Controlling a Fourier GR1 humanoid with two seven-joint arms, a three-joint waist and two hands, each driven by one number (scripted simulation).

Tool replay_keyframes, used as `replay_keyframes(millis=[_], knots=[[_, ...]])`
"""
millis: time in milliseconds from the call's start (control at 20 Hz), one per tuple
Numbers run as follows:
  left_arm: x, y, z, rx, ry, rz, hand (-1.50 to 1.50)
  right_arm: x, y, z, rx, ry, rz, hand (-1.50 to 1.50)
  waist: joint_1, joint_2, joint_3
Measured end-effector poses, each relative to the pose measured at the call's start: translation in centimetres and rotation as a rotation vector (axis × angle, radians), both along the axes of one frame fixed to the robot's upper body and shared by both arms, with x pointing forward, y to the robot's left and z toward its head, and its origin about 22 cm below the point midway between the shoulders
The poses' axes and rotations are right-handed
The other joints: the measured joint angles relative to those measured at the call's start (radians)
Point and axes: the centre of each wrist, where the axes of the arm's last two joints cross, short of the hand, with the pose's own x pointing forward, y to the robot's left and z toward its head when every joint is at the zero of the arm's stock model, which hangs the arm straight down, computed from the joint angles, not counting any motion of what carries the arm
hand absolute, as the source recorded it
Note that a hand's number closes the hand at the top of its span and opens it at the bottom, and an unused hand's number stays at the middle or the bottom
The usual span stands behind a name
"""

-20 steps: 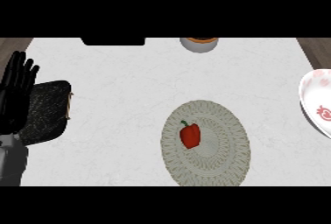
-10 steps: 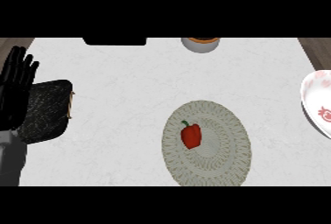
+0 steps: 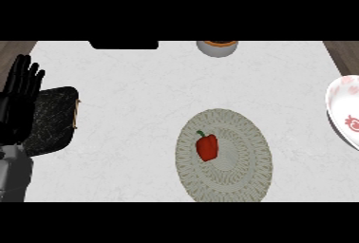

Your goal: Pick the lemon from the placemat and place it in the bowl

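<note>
One red pepper with a green stem lies on one round placemat; one bowl sits right of it; left hand released, fingers straight.

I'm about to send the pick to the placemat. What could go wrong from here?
1. The task names a lemon, but the placemat holds a red bell pepper; the wrong thing may get picked.
2. The white bowl is cut by the view's right edge, so placement could be hard to judge.
3. Only the left hand shows, open at the far left; the right is unseen.

1 pepper, 1 placemat, 1 bowl
</note>
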Motion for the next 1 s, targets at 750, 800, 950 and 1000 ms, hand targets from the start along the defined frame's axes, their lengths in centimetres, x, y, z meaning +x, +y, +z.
replay_keyframes(millis=[750,800,950,1000], knots=[[0.1,-0.6,0.2,-0.001,-0.002,0.002,0.0,4.8,2.7,-10.8,0.283,-0.017,-0.162,-1.5,0.005,0.002,0.002],[0.1,-0.5,0.0,-0.002,-0.001,0.0,0.0,5.0,2.7,-10.9,0.308,-0.054,-0.164,-1.5,0.005,0.002,0.002],[0.2,-0.1,0.4,-0.001,-0.001,0.0,0.0,5.1,1.6,-10.3,0.362,-0.18,-0.21,-1.5,0.003,0.003,0.002],[0.1,-0.2,0.2,-0.003,0.002,0.002,0.0,4.8,1.1,-10.3,0.379,-0.22,-0.228,-1.5,0.001,0.002,0.002]])
